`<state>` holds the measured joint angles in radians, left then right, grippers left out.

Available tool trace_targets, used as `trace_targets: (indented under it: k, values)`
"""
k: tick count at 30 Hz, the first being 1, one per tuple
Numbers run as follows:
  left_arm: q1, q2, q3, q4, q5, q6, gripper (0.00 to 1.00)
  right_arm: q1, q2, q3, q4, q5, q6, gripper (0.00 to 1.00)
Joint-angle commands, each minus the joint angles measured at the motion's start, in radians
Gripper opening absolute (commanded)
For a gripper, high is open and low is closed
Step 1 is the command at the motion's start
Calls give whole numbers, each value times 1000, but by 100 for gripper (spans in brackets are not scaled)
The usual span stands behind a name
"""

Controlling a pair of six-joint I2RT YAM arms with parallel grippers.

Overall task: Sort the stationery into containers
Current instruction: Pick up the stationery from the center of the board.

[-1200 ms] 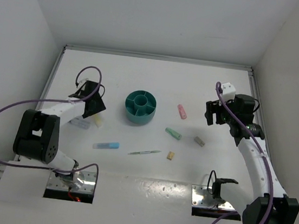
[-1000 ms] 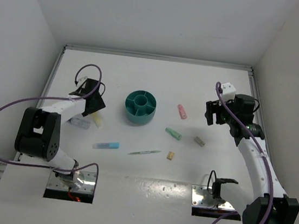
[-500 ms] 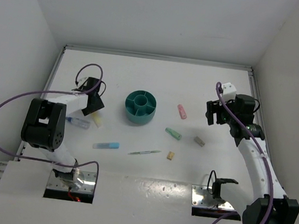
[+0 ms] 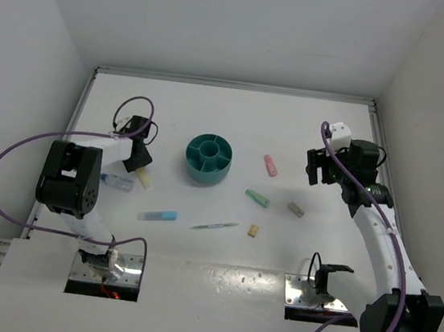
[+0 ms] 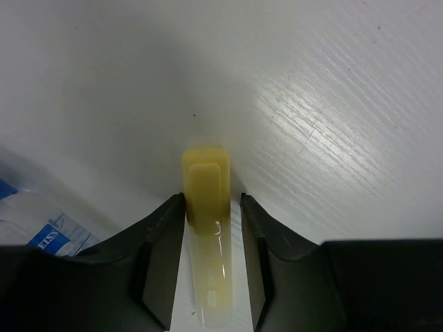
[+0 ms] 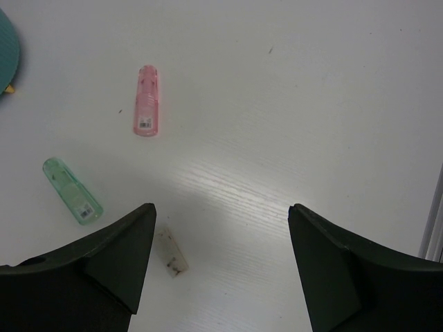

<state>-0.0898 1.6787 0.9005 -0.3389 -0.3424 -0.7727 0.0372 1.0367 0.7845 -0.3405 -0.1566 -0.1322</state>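
Between the narrowly parted jaws of the left gripper (image 5: 212, 200), near the teal organiser (image 4: 205, 174), the yellow stick (image 5: 205, 180) lies lengthwise, its long axis along them, not yet clamped.

Lab test cell: white table (image 4: 308, 128) boxed by plain white walls (image 4: 223, 28) (two cabled robot arms (image 4: 377, 225) bolted on).

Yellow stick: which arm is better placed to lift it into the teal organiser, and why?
Left. Its jaws straddle the yellow stick; the right arm hangs with jaws open beyond the teal organiser, near the pink stick.
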Motion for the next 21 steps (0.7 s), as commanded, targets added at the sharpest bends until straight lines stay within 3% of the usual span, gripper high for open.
trace_targets:
  k: [1, 10, 11, 14, 15, 17, 21]
  values:
    - [12, 12, 26, 5, -6, -14, 43, 4, -27, 27, 34, 14, 0, 78]
    - [12, 30, 26, -5, -6, -14, 43, 4, -37, 18, 34, 14, 9, 78]
    - [12, 30, 26, -5, -6, -14, 41, 4, -37, 18, 34, 14, 9, 78]
    - [12, 30, 37, -14, -6, -4, 23, 4, -46, 18, 34, 23, 9, 78]
    - [12, 15, 49, -14, 3, -4, 12, 4, -46, 18, 34, 23, 9, 78]
    - [12, -14, 58, -23, 14, 7, 4, 4, -46, 18, 34, 23, 9, 78]
    - [-34, -129, 116, -23, -1, 56, 0, 4, -46, 18, 34, 23, 9, 78]
